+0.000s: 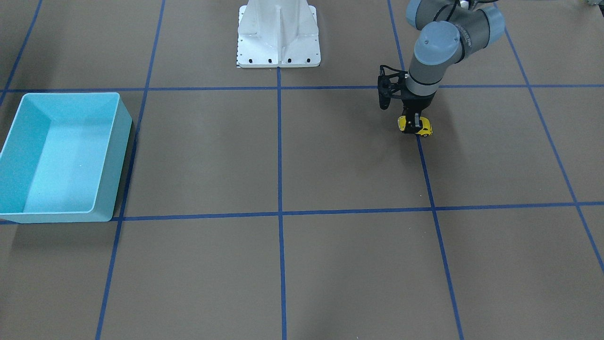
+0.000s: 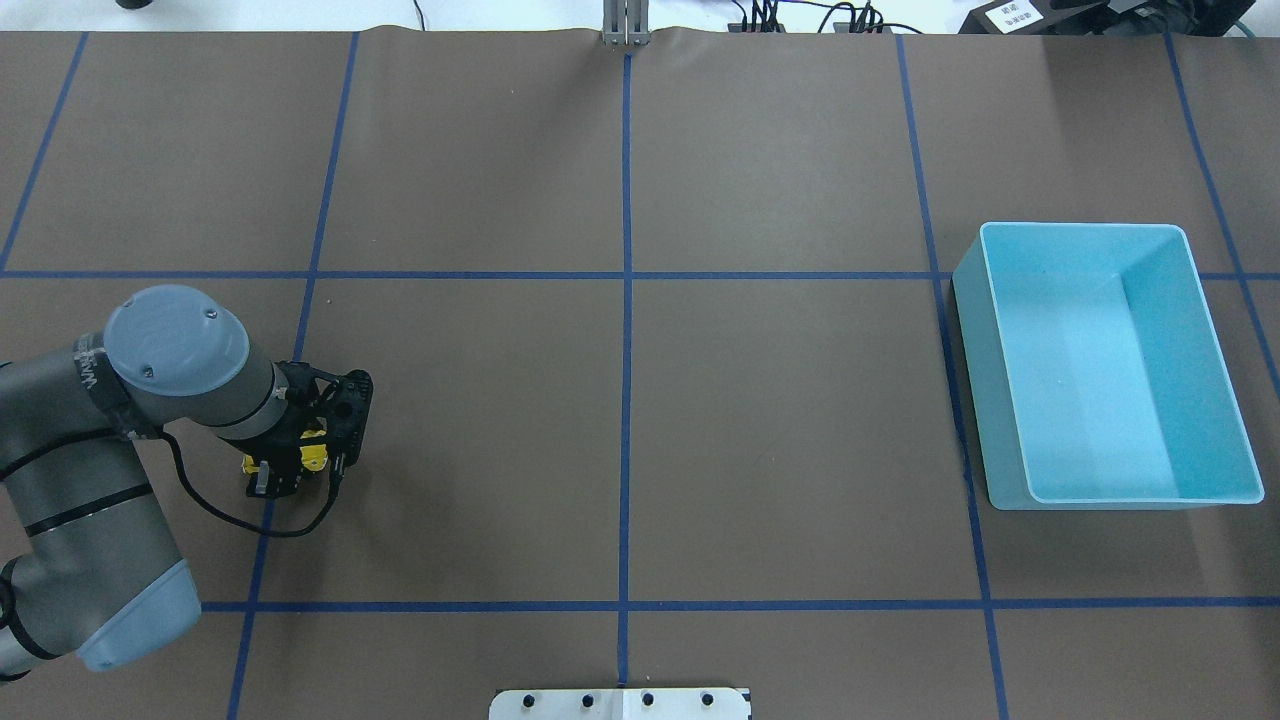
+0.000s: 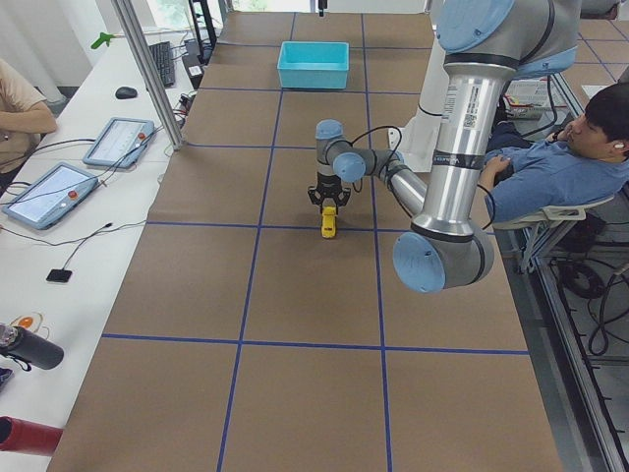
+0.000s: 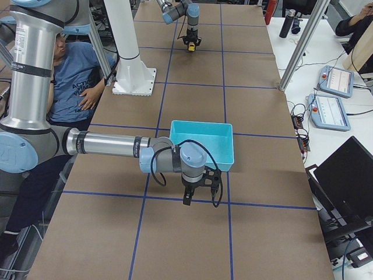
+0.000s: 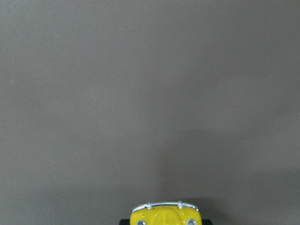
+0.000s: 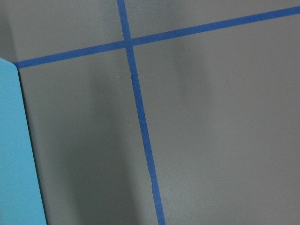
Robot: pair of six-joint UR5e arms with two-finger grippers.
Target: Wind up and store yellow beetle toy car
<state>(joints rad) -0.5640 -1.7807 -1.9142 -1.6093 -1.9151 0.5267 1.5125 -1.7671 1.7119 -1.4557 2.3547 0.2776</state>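
Two things decide the coming move, I think: the direction of the car's long axis and its distance from the turquoise bin [image 2: 970, 400]. The yellow beetle toy car [image 1: 425, 127] is well apart from the bin, toward the opposite end of the table. It sits between the fingers of the left gripper [image 1: 414, 126], which stands over it from above and is closed narrow on its two sides. Whether the wheels touch the table or hang just over it, I cannot tell for sure. The long axis of the car lies about on the line that goes to the bin, and the end with the chrome bumper, seen in the left wrist view, seems to look toward the bin. So a pull-back to wind the spring would probably go along this same line, with the wheels pressed down. The right gripper [image 4: 198, 197] hovers just beside the bin, much nearer to it than the left one. Its fingers show in no picture well enough, so I cannot tell if it is wide or narrow. Since the left arm has the car, the long way to the bin would fall to it.
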